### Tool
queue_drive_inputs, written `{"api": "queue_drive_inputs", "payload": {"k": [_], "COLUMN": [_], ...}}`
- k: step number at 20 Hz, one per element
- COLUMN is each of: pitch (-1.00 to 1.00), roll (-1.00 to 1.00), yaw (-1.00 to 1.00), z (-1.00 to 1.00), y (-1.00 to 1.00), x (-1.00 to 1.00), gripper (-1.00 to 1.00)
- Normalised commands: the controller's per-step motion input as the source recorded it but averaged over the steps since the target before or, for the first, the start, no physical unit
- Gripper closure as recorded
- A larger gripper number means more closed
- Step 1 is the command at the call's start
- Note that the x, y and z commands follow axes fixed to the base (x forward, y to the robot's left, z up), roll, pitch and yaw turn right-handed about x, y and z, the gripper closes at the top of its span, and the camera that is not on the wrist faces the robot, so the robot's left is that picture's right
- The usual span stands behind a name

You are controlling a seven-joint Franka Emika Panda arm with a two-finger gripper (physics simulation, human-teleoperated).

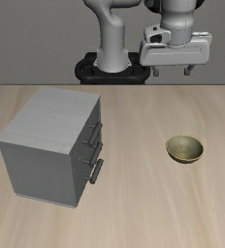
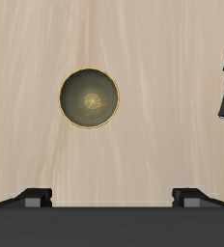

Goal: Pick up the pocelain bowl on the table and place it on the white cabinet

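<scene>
Bowl (image 1: 185, 148): glossy, olive-gold glaze. Table (image 1: 153, 208): matt pale wood grain. Cabinet (image 1: 52, 142): matt grey, brushed finish.

The olive-gold bowl (image 1: 185, 148) sits upright on the table (image 1: 134, 218), well apart from the grey cabinet (image 1: 51, 140)

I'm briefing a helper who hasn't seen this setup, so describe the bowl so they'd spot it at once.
On the light wooden table, a grey cabinet stands toward the exterior view's left. The bowl sits apart from it on the exterior view's right. It is small, round, shallow and olive-gold, unlike the big boxy cabinet.
</scene>
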Motion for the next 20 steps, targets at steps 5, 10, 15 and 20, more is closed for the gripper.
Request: {"api": "queue_drive_inputs", "payload": {"k": [5,10,15,20], "pitch": [0.0,0.0,0.0,0.0], "roll": [0.0,0.0,0.0,0.0], "yaw": [0.0,0.0,0.0,0.0], "z": [0.0,0.0,0.0,-0.8], "y": [0.0,0.0,0.0,0.0], "x": [1.0,1.0,-0.6,-0.2], "gripper": [-1.0,-1.0,-1.0,-1.0]}}
